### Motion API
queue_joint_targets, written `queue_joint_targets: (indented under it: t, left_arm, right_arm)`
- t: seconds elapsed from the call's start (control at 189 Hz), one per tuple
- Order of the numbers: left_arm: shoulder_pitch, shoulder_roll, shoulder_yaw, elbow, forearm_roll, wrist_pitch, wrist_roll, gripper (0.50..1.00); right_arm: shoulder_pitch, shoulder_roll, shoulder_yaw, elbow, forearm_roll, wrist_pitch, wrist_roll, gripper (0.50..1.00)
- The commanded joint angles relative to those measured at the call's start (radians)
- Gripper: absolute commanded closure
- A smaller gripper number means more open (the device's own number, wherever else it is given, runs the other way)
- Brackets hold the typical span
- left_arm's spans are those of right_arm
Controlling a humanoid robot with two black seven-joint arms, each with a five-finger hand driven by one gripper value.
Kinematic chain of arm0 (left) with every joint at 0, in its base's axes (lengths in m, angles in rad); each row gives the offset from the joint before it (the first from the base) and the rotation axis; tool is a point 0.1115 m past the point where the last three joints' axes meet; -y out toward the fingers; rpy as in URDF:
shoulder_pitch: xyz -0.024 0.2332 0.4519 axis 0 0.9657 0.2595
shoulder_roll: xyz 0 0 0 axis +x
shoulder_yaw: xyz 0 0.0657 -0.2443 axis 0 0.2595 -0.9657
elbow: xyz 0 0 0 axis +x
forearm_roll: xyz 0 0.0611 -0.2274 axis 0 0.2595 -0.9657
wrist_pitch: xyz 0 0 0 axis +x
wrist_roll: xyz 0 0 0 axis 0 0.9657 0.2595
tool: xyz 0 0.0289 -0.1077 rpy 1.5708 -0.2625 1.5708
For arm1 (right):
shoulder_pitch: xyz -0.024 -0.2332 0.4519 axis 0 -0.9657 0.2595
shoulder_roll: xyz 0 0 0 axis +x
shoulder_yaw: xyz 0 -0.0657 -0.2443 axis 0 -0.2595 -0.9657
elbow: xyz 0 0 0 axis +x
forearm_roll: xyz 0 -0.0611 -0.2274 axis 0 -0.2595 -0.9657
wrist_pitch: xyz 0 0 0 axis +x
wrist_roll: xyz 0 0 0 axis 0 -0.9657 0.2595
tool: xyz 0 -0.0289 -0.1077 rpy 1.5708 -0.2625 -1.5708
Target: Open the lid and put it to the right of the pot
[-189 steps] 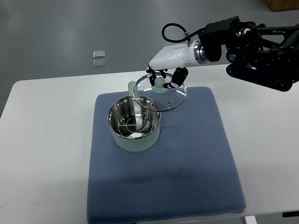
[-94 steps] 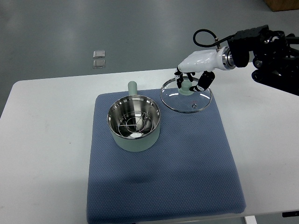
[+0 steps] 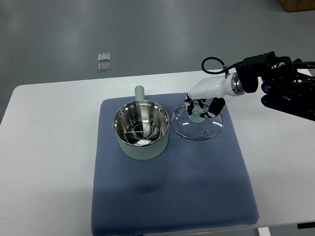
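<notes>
Top view: the right hand (image 3: 201,106), gripping the lid (image 3: 197,123), is lowering it beside the pot (image 3: 141,131).

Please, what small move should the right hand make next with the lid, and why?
Probably lower the lid onto the mat, then open the fingers and let go. The right hand grips the knob of the glass lid, which looks to be still above the blue mat, right of the open pot and clear of its rim.
</notes>
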Motion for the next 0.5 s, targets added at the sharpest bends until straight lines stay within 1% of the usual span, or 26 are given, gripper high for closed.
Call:
queue_joint_targets:
  t: [0.0,0.132,0.185,0.191,0.196,0.201,0.206,0.212,0.217,0.222,0.228,0.233,0.238,0.243,0.259,0.265,0.27,0.275,0.281,0.286,0.302,0.307,0.318,0.344,0.408,0.492]
  left_arm:
    - [0.0,0.0,0.0,0.0,0.0,0.0,0.0,0.5]
    - [0.0,0.0,0.0,0.0,0.0,0.0,0.0,0.5]
    - [0.0,0.0,0.0,0.0,0.0,0.0,0.0,0.5]
    - [0.0,0.0,0.0,0.0,0.0,0.0,0.0,0.5]
    - [0.0,0.0,0.0,0.0,0.0,0.0,0.0,0.5]
    - [0.0,0.0,0.0,0.0,0.0,0.0,0.0,0.5]
    - [0.0,0.0,0.0,0.0,0.0,0.0,0.0,0.5]
    - [0.0,0.0,0.0,0.0,0.0,0.0,0.0,0.5]
    - [0.0,0.0,0.0,0.0,0.0,0.0,0.0,0.5]
    - [0.0,0.0,0.0,0.0,0.0,0.0,0.0,0.5]
    - [0.0,0.0,0.0,0.0,0.0,0.0,0.0,0.5]
    - [0.0,0.0,0.0,0.0,0.0,0.0,0.0,0.5]
    - [0.0,0.0,0.0,0.0,0.0,0.0,0.0,0.5]
    - [0.0,0.0,0.0,0.0,0.0,0.0,0.0,0.5]
    - [0.0,0.0,0.0,0.0,0.0,0.0,0.0,0.5]
    - [0.0,0.0,0.0,0.0,0.0,0.0,0.0,0.5]
    - [0.0,0.0,0.0,0.0,0.0,0.0,0.0,0.5]
    - [0.0,0.0,0.0,0.0,0.0,0.0,0.0,0.5]
    - [0.0,0.0,0.0,0.0,0.0,0.0,0.0,0.5]
    - [0.0,0.0,0.0,0.0,0.0,0.0,0.0,0.5]
    - [0.0,0.0,0.0,0.0,0.0,0.0,-0.002,0.5]
    - [0.0,0.0,0.0,0.0,0.0,0.0,0.0,0.5]
    - [0.0,0.0,0.0,0.0,0.0,0.0,0.0,0.5]
    - [0.0,0.0,0.0,0.0,0.0,0.0,0.0,0.5]
    - [0.0,0.0,0.0,0.0,0.0,0.0,0.0,0.5]
    - [0.0,0.0,0.0,0.0,0.0,0.0,0.0,0.5]
  right_arm:
    - [-0.013,0.004,0.0,0.0,-0.003,-0.001,-0.001,1.0]
    - [-0.046,0.019,0.0,0.0,-0.012,-0.002,-0.001,1.0]
    - [-0.047,0.022,0.0,-0.002,-0.012,-0.001,-0.002,0.975]
    - [-0.047,0.022,0.0,-0.002,-0.012,-0.001,-0.002,0.957]
    - [-0.047,0.022,0.0,-0.002,-0.012,-0.001,-0.002,0.957]
    - [-0.047,0.024,0.0,0.0,-0.012,-0.001,-0.002,0.934]
    - [-0.047,0.024,0.0,0.0,-0.012,-0.001,-0.002,0.934]
    - [-0.047,0.024,0.0,-0.002,-0.012,-0.001,-0.002,0.908]
    - [-0.047,0.024,0.0,-0.002,-0.012,-0.001,-0.002,0.908]
    - [-0.047,0.024,0.0,-0.002,-0.012,-0.001,-0.002,0.881]
    - [-0.047,0.024,0.0,-0.002,-0.012,-0.001,-0.002,0.881]
    - [-0.047,0.024,0.0,-0.002,-0.012,-0.001,-0.002,0.851]
    - [-0.047,0.024,0.0,-0.002,-0.012,-0.001,-0.002,0.85]
    - [-0.047,0.024,0.0,-0.002,-0.012,-0.001,-0.002,0.824]
    - [-0.047,0.024,0.0,-0.002,-0.012,-0.001,-0.002,0.801]
    - [-0.047,0.022,0.0,0.0,-0.012,-0.001,-0.002,0.779]
    - [-0.047,0.022,0.0,0.0,-0.012,-0.001,-0.002,0.779]
    - [-0.047,0.022,0.0,-0.002,-0.012,-0.001,-0.002,0.759]
    - [-0.047,0.022,0.0,-0.002,-0.012,-0.001,-0.002,0.758]
    - [-0.047,0.022,0.0,-0.002,-0.012,-0.001,-0.002,0.736]
    - [-0.047,0.022,0.0,-0.002,-0.012,-0.001,-0.002,0.72]
    - [-0.046,0.022,0.0,-0.002,-0.012,-0.001,-0.002,0.703]
    - [-0.046,0.022,0.0,-0.002,-0.012,-0.001,-0.002,0.703]
    - [-0.044,0.021,0.0,-0.002,-0.012,0.001,-0.002,0.644]
    - [-0.038,0.016,0.0,-0.002,-0.011,0.006,-0.001,0.611]
    - [-0.035,0.012,0.0,-0.002,-0.009,0.012,-0.001,0.601]
